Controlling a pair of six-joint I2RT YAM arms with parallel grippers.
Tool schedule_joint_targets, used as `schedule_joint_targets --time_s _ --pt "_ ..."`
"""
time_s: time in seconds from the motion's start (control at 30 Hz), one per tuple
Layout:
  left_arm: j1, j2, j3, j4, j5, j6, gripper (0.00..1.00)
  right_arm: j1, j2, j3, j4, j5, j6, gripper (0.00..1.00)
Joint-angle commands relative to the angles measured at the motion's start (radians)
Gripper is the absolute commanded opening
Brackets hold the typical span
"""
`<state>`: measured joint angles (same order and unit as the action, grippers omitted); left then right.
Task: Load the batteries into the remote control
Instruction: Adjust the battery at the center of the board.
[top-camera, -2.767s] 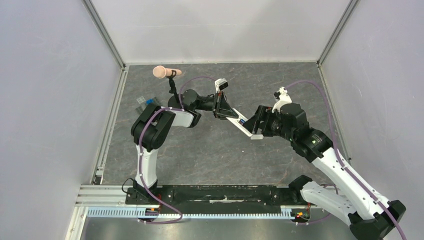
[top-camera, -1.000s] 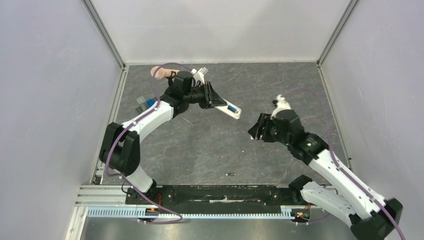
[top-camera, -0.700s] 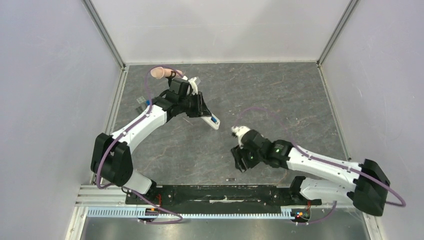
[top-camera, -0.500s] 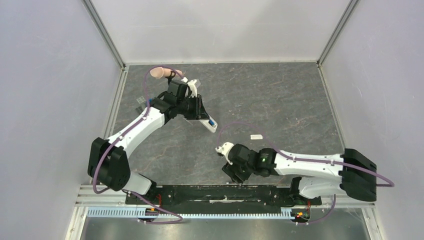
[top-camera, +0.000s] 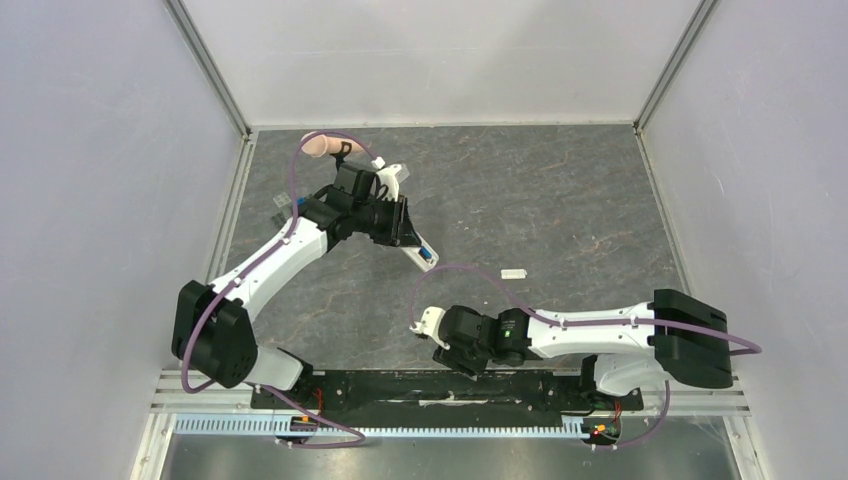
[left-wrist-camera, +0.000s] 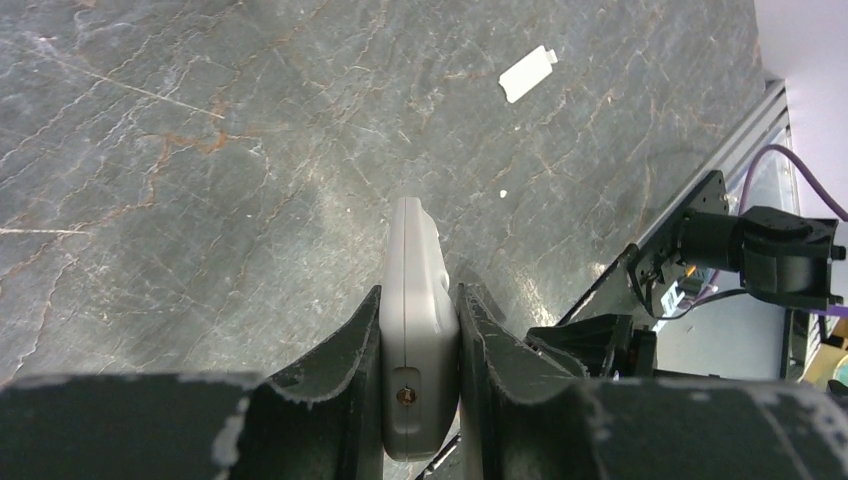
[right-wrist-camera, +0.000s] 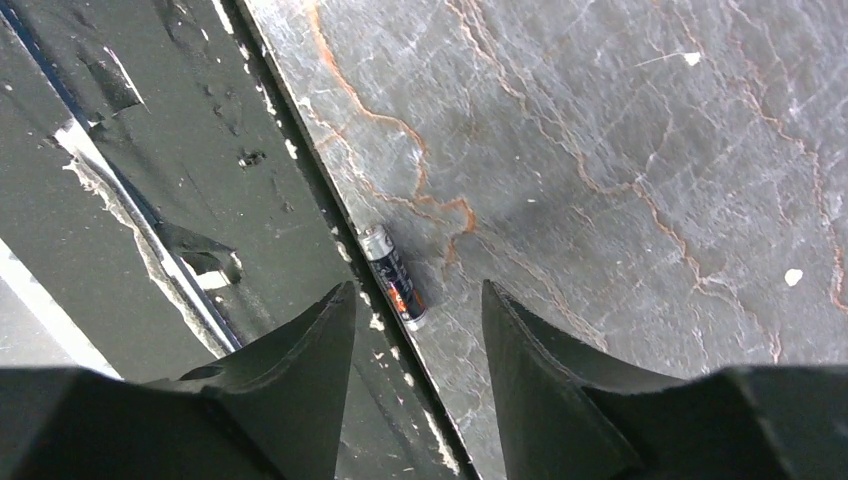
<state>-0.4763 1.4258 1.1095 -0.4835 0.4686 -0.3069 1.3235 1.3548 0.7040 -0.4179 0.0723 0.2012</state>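
Observation:
My left gripper (top-camera: 404, 232) (left-wrist-camera: 420, 293) is shut on the white remote control (top-camera: 420, 249) (left-wrist-camera: 414, 270), held on edge above the table at the back left. A bright blue battery (top-camera: 427, 253) shows in the remote's free end. The dark grey battery (right-wrist-camera: 394, 277), with silvery ends and an orange mark, lies on the table right against the black rail at the near edge. My right gripper (top-camera: 465, 362) (right-wrist-camera: 415, 300) hangs open just above it, one finger to each side, not touching. In the top view that battery is hidden under the gripper.
A small white battery cover (top-camera: 513, 272) (left-wrist-camera: 526, 73) lies loose mid-table. A pink microphone on a black stand (top-camera: 320, 146) and a blue toy brick (top-camera: 297, 205) sit at the back left. The black base rail (right-wrist-camera: 180, 200) borders the table's near edge.
My right arm has swung from mid-table down to the near edge and now hangs over the dark battery, its jaws a little narrower. The left arm drew the remote slightly left.

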Motion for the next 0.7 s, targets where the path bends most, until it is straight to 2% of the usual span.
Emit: schedule_joint_targets --time_s 0.0,0.4,0.47,0.57,0.67 --pt "-0.011 -0.047 0.001 0.011 0.054 0.073 0.02 0.019 0.026 0.037 0.058 0.005 -0.035 0.5" --pt "-0.012 -0.031 0.018 0.003 0.06 0.082 0.02 0.023 0.093 0.042 0.084 0.032 -0.045 0.33" --pt "-0.012 -0.027 0.022 0.003 0.067 0.08 0.02 0.024 0.104 0.042 0.085 0.043 -0.04 0.26" --pt "-0.013 -0.025 0.027 0.003 0.071 0.081 0.02 0.023 0.131 0.058 0.06 0.076 -0.021 0.09" --pt "-0.015 -0.02 0.035 0.003 0.075 0.084 0.02 0.021 0.139 0.066 0.044 0.099 0.012 0.01"
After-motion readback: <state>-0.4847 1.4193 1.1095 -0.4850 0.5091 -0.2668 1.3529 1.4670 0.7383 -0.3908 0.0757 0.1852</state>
